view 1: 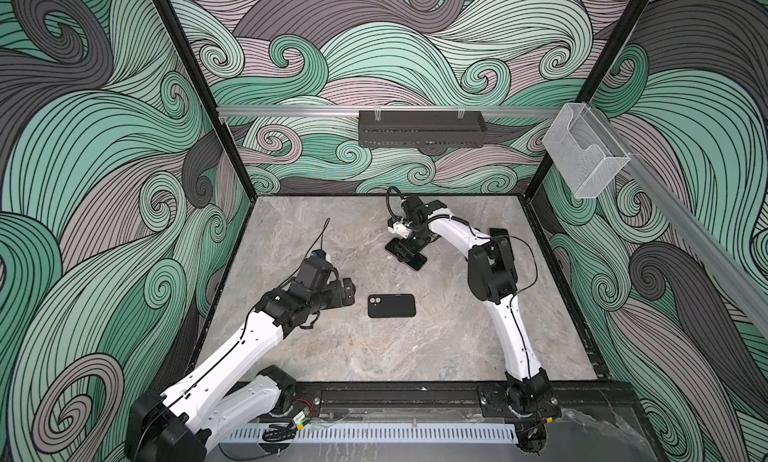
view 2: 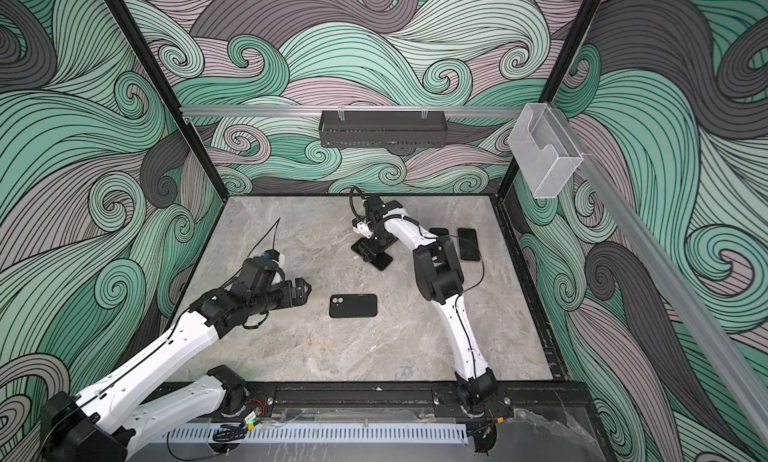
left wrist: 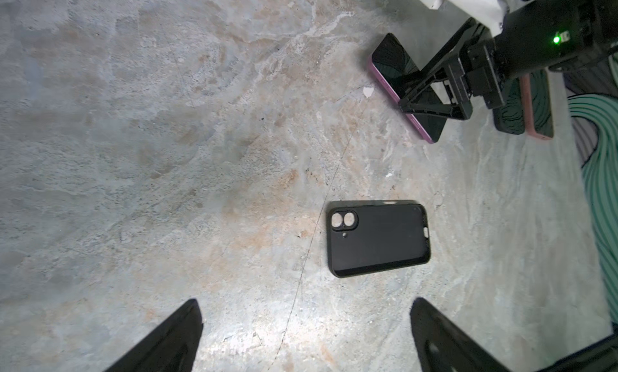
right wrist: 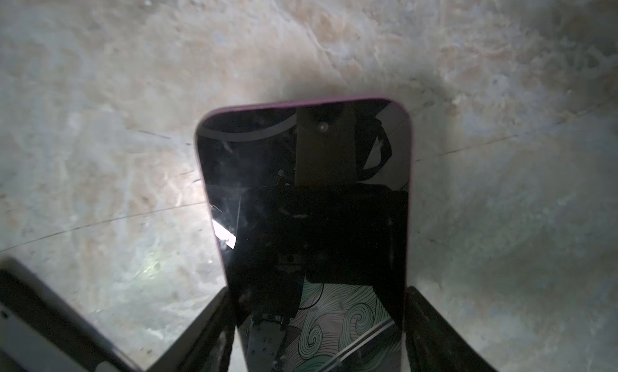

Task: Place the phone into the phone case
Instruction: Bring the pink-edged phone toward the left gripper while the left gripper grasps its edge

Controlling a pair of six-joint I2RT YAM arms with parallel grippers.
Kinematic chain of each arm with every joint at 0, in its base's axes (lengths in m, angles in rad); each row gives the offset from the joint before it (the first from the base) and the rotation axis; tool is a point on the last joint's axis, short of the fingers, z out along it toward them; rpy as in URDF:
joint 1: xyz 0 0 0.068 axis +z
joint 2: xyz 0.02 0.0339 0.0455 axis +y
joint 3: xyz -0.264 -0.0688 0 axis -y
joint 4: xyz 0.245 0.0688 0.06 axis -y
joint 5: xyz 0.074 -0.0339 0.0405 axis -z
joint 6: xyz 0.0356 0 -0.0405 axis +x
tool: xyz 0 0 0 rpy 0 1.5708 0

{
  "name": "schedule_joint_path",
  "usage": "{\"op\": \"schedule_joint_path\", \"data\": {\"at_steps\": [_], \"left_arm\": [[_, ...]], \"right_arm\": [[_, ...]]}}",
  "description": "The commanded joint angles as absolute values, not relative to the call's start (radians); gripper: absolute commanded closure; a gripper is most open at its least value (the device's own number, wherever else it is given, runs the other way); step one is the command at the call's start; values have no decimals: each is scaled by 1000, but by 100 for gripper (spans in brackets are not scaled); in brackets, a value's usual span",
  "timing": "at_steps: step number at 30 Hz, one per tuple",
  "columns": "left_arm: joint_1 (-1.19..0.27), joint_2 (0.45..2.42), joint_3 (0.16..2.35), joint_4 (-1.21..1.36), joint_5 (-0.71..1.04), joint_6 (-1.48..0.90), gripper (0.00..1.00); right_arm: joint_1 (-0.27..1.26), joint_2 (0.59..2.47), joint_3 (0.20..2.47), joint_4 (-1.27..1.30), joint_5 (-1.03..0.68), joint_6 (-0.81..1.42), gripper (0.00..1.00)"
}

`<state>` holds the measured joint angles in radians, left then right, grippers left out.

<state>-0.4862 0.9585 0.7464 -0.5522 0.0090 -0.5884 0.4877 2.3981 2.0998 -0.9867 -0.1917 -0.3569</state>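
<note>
Phone is far back over the table, our right gripper closed across its long edges (just lifted, we reckon). Phone case lies empty mid-table; left gripper gapes wide, holding nothing.

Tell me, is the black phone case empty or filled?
Empty. The table shows through the camera holes of the phone case, and the purple-edged phone is apart from it.
</note>
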Motion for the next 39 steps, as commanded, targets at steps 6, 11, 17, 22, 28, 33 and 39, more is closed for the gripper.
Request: {"op": "schedule_joint_path", "data": {"at_steps": [6,11,17,22,28,33,39], "left_arm": [[-395,1020,778,-384,292,-540,2],[-362,1093,817,-333,414,-537,5],[-327,1170,869,-255,604,-552,9],[-303,1262,936,-269,738,-550,18],[-294,1348,978,-241,829,-575,35],[-294,1363,994,-245,846,-575,41],[-292,1366,1003,-256,869,-569,53]], "right_arm": [[516,2149,1915,-893,-303,-312,87],[546,1990,1731,-780,-329,-267,91],[592,1839,1572,-692,-354,-223,92],[627,1746,1488,-656,-366,-197,93],[665,1680,1438,-635,-368,-187,93],[695,1662,1432,-628,-371,-186,94],[724,1670,1447,-637,-366,-204,94]]}}
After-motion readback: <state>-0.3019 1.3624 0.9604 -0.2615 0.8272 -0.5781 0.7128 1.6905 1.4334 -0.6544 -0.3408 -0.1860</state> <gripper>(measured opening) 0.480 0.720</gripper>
